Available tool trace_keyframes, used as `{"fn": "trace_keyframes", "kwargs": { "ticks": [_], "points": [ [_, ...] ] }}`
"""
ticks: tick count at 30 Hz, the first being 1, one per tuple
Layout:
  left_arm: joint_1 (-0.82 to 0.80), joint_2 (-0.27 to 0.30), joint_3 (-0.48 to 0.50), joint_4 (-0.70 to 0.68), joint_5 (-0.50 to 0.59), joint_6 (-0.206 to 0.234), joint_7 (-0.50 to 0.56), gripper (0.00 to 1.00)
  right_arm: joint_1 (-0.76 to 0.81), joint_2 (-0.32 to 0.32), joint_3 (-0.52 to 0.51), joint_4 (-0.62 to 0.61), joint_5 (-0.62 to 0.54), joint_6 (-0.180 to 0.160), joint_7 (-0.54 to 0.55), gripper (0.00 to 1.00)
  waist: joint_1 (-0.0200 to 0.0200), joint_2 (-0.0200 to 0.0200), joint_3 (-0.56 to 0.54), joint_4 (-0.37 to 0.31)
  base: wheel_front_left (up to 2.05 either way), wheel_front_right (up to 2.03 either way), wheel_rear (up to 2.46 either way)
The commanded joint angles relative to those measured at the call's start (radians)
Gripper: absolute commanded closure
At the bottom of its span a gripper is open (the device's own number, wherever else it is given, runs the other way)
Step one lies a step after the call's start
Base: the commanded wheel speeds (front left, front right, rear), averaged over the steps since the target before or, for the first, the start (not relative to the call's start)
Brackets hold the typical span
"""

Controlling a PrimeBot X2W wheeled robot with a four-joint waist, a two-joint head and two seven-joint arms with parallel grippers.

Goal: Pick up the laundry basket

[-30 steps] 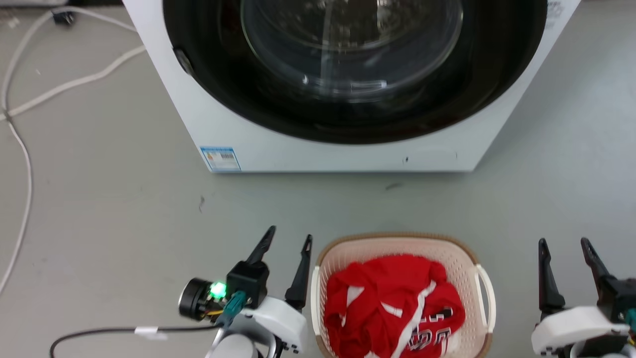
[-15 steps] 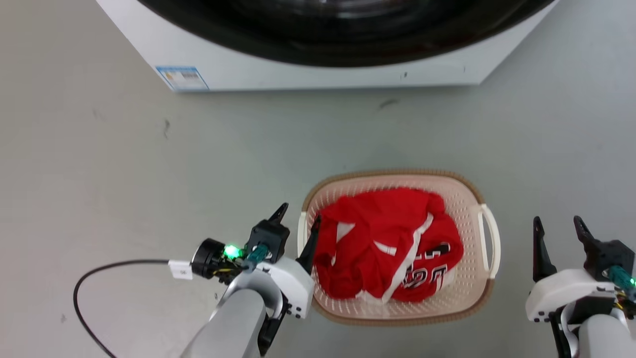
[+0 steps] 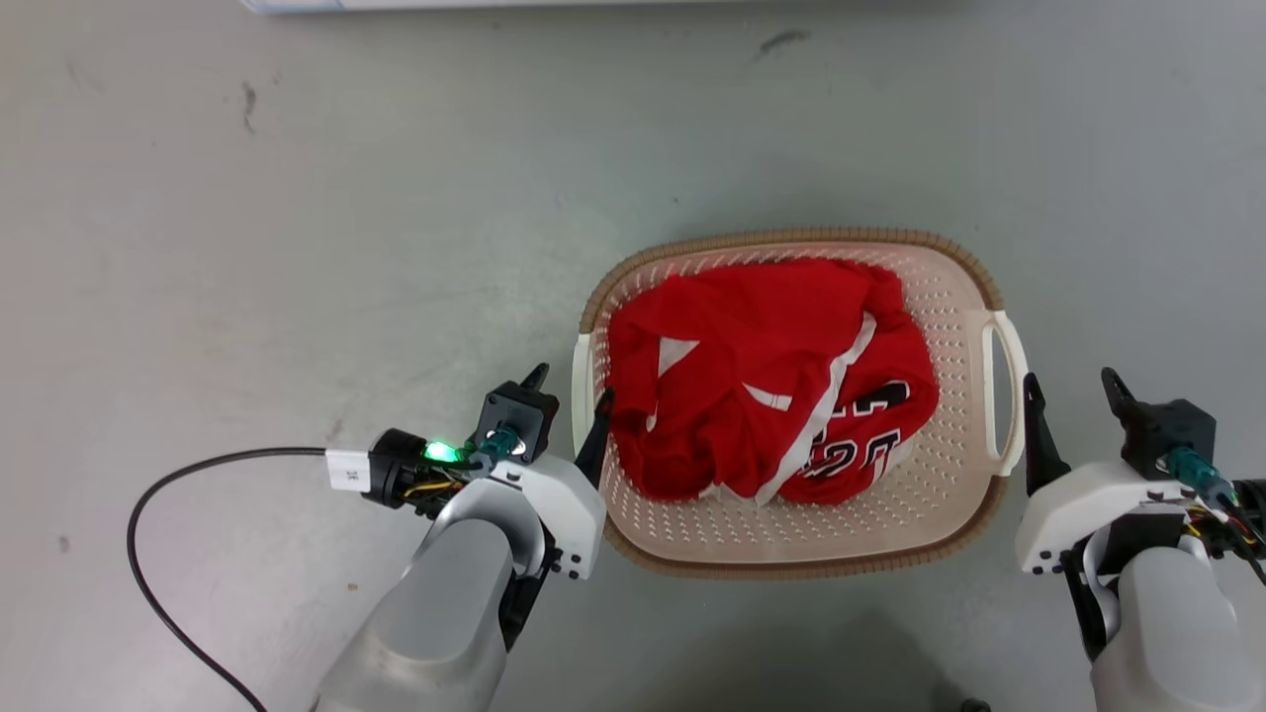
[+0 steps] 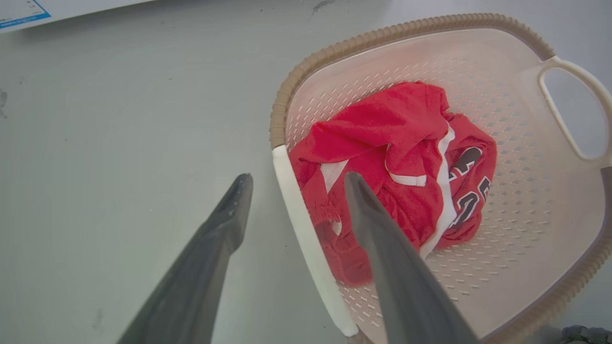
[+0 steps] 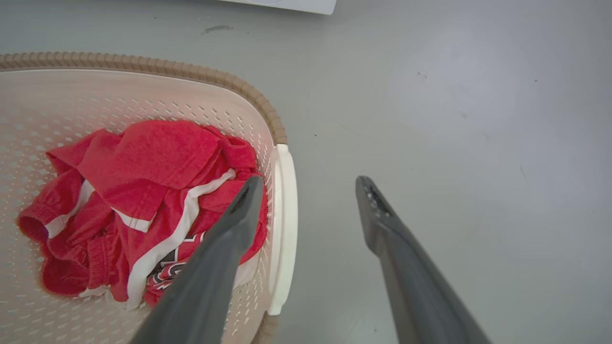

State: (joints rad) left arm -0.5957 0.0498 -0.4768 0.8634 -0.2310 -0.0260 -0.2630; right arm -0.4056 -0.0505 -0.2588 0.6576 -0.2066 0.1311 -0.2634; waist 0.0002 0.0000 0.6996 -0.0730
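Observation:
The laundry basket [image 3: 945, 297] is cream-white and perforated with a tan braided rim, and it stands on the grey floor with a red jersey [image 3: 771, 396] in it. My left gripper [image 3: 569, 386] is open at its white left handle [image 3: 582, 396]. In the left wrist view the gripper [image 4: 296, 177] straddles that handle [image 4: 306, 239], one finger outside, the other over the jersey [image 4: 397, 143]. My right gripper [image 3: 1068, 381] is open just right of the right handle [image 3: 1016, 396]. In the right wrist view that handle [image 5: 283, 215] lies between the gripper's [image 5: 310, 181] spread fingers.
The washer's white bottom edge [image 3: 445, 3] runs along the top of the head view, and its label [image 4: 19, 12] shows in the left wrist view. A black cable [image 3: 148, 514] loops in the air left of my left arm. Bare grey floor surrounds the basket.
The head camera has tilted down, so the washer has slid almost out of the picture. Both open grippers have come lower and closer to the basket's handles, the left one nearer its handle.

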Motion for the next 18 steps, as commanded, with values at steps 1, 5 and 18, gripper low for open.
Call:
{"fn": "trace_keyframes", "kwargs": {
  "ticks": [1, 5, 18],
  "points": [
    [-0.028, 0.001, 0.006, 0.016, -0.002, -0.004, -0.003, 0.0, -0.034, 0.001, 0.005, 0.023, -0.009, -0.001, -0.002, 0.0, -0.0002, 0.0, 0.055, -0.002, 0.0, 0.0, 0.0],
    [-0.05, 0.001, 0.008, 0.028, 0.003, -0.007, -0.003, 0.0, -0.063, 0.001, 0.007, 0.059, -0.017, -0.001, -0.002, 0.0, -0.0002, 0.0, 0.087, -0.004, 0.0, 0.0, 0.0],
    [-0.11, 0.001, -0.038, 0.098, -0.002, -0.002, -0.003, 0.0, -0.161, 0.0, 0.017, 0.185, -0.063, -0.001, -0.002, 0.0, -0.0002, 0.0, 0.167, -0.004, 0.0, 0.0, 0.0]
  ]
}}
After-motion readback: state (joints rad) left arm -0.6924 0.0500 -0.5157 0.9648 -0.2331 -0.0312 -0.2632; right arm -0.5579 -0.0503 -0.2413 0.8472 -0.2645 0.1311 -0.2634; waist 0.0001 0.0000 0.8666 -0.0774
